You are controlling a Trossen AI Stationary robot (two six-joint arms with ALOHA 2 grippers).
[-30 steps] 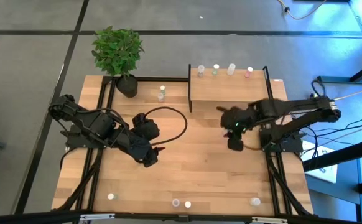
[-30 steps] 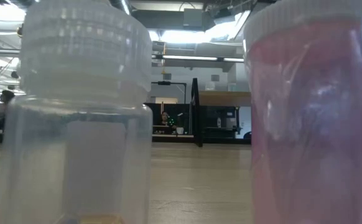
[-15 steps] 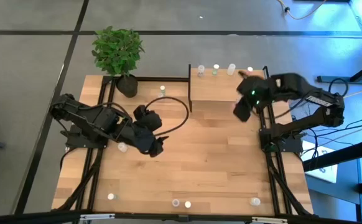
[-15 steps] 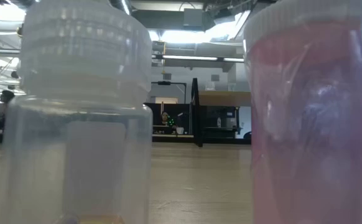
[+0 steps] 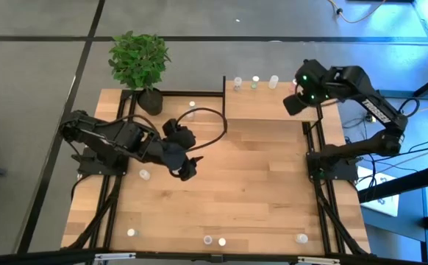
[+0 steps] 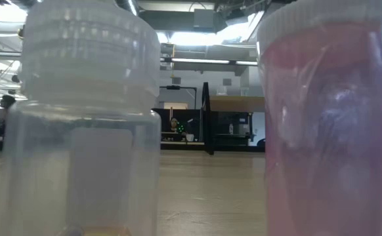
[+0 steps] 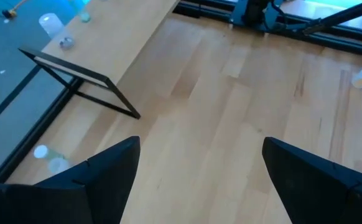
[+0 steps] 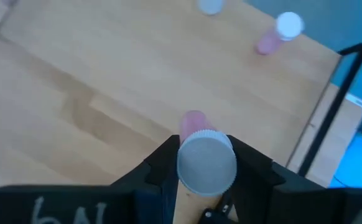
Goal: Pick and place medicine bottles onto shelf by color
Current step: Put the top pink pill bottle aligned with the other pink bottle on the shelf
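The right end effector hangs above the shelf's right end, its fingers closed partway on a pink bottle with a pale cap, which the right wrist view shows clamped between them with the cap toward the camera. Along the shelf's far edge stands a row of small bottles: one near the left corner, a green-capped one beside it, and a white one further right; the right wrist view also shows a pink bottle with a white cap near the shelf's right corner post. What the bottles contain cannot be told beyond their tint. The left end effector sits over open bench in front of the shelf's left corner, fingers spread wide and holding nothing. More bottles stand loose on the bench: two left of the shelf near the potted plant, one beside the left arm, and several along the near edge, well apart from the shelf. In the low view, a clear bottle and a pink bottle stand close to the lens and block most of the scene. The middle of the bench between the shelf and the near edge lies bare.
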